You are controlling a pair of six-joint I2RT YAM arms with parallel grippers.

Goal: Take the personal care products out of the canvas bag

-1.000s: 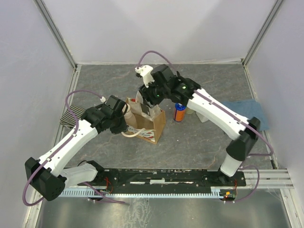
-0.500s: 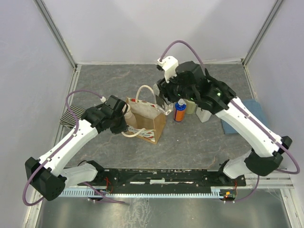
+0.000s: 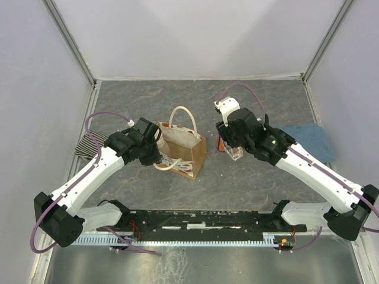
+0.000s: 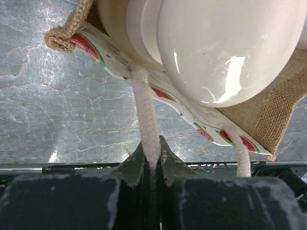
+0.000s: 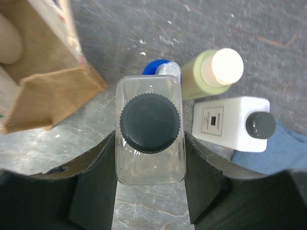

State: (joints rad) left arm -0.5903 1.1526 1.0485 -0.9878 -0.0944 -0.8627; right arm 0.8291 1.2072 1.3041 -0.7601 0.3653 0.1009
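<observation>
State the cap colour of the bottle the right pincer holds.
Black cap on clear bottle; right wrist view.

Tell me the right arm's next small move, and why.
Probably lower the clear bottle onto the table and let go: the right gripper is shut on it, upright, already outside the bag and beside the white bottle and green bottle. Whether its base touches yet is unclear.

Tan canvas bag upright on the table, cream handles, rounded cream bottle at its open top, clear black-capped bottle upright, just beside blue bottle, yellow-green bottle and white bottle standing together.
</observation>
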